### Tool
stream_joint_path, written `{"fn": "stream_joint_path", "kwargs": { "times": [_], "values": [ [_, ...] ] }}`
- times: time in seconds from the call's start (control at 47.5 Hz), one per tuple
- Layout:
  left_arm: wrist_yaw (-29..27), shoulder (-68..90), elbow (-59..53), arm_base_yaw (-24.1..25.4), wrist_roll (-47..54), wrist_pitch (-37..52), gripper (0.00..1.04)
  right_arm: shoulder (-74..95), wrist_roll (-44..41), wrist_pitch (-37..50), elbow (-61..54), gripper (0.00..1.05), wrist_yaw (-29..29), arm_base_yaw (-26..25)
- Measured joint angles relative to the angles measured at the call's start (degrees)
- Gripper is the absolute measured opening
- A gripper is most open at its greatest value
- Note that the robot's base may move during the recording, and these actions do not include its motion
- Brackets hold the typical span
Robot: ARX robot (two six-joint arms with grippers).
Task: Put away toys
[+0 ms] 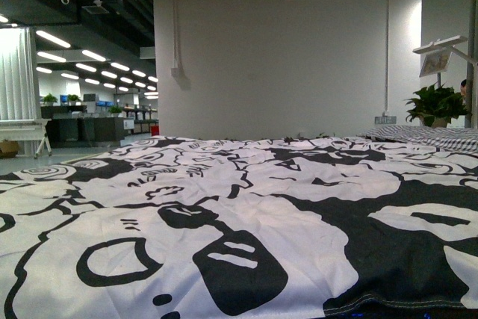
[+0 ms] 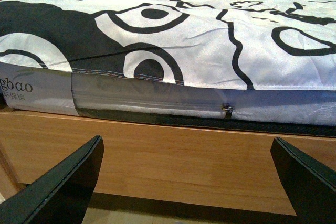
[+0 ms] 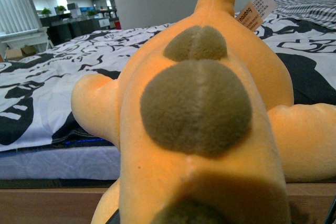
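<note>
Plush toy (image 3: 210, 129), orange with olive spots, fills the right wrist view. It is held up at the right gripper, in front of the bed's side. It looks light, soft and squashy; the thick body between the stubby limbs seems the best hold. The left gripper (image 2: 186, 142) hangs spread and empty before the wooden bed frame (image 2: 173, 156). Beyond lie the black-and-white duvet (image 1: 239, 207) and a potted plant (image 1: 437, 104).
</note>
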Motion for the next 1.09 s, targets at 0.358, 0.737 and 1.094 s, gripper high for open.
{"fn": "stream_joint_path", "kwargs": {
  "times": [0.358, 0.737, 1.094],
  "values": [
    [-0.07, 0.02, 0.00, 0.00, 0.00, 0.00, 0.99, 0.00, 0.04, 0.02, -0.04, 0.19, -0.13, -0.02],
    [-0.09, 0.00, 0.00, -0.09, 0.00, 0.00, 0.99, -0.04, 0.20, 0.09, -0.09, 0.19, -0.02, -0.04],
    [-0.02, 0.00, 0.00, -0.09, 0.00, 0.00, 0.99, -0.11, 0.28, 0.11, -0.11, 0.19, 0.00, -0.04]
  ]
}}
